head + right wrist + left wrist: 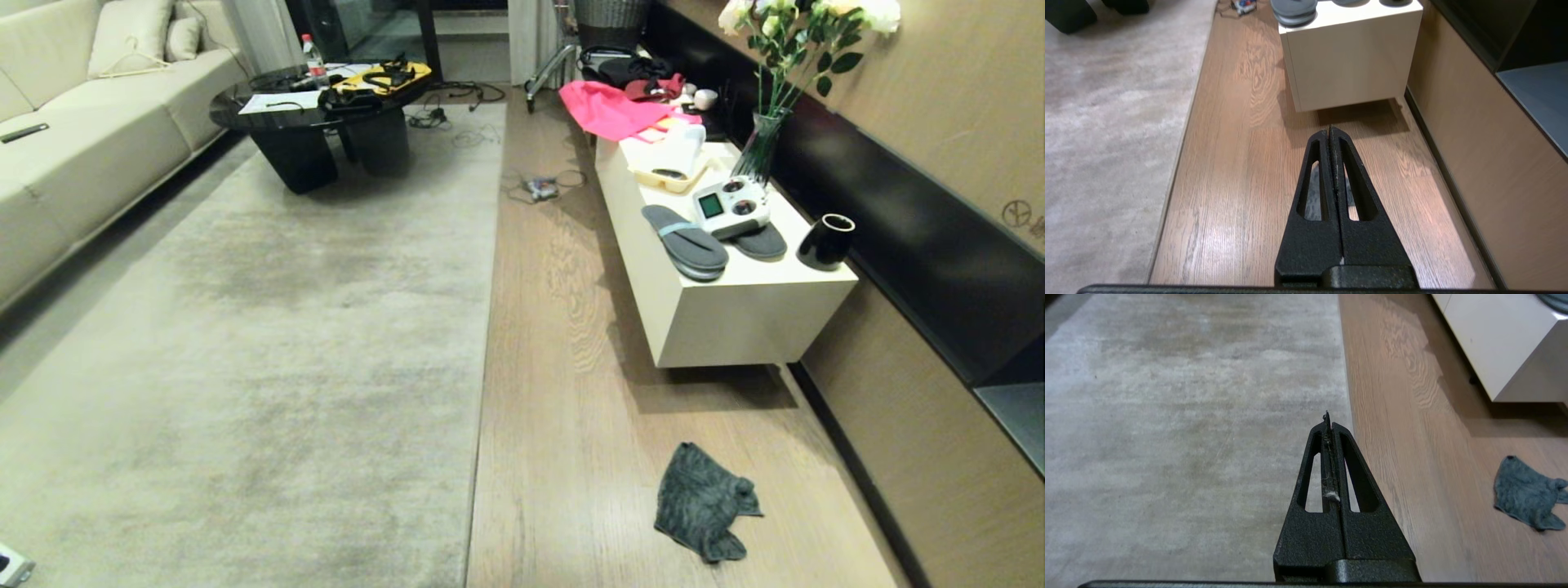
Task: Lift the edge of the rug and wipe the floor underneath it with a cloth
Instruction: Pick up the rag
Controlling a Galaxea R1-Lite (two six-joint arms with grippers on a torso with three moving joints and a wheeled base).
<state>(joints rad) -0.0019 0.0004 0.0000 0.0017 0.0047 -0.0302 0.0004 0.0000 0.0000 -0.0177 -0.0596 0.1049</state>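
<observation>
Left gripper (1327,416): fingers pressed flat together, nothing between them except a fleck of lint; it hangs above the rug's right margin, just inside the bound edge.
Right gripper (1330,130): likewise clenched and empty; it hangs over bare floor between the rug edge and the white cabinet, its body covering most of the cloth in its own wrist view.
Arm status: neither arm appears in the head view; both read as parked, not yet working.
Rug (245,343): lies flat, its long right edge running straight along the planks. No part is raised.
Floor (563,392): an exposed strip of wood-grain planks runs between the rug edge and the cabinet.
Cloth (704,502): crumpled on the floor strip, right of the rug edge, nearer the robot than the cabinet's front corner, touching neither.
White cabinet (735,318): stands on the far right of the strip against the wall; it carries slippers (684,242), a remote controller (731,207), a black cup (826,242) and a vase of flowers (767,139).
Placement rationale: the cloth sits on the right arm's side and the rug edge below the left, which suggests a split: right picks up and wipes, left lifts.
Task stage: judged as start; the cloth is ungrasped and the edge unlifted.
Next requirement: the right jaws must part before descending on the cloth.
</observation>
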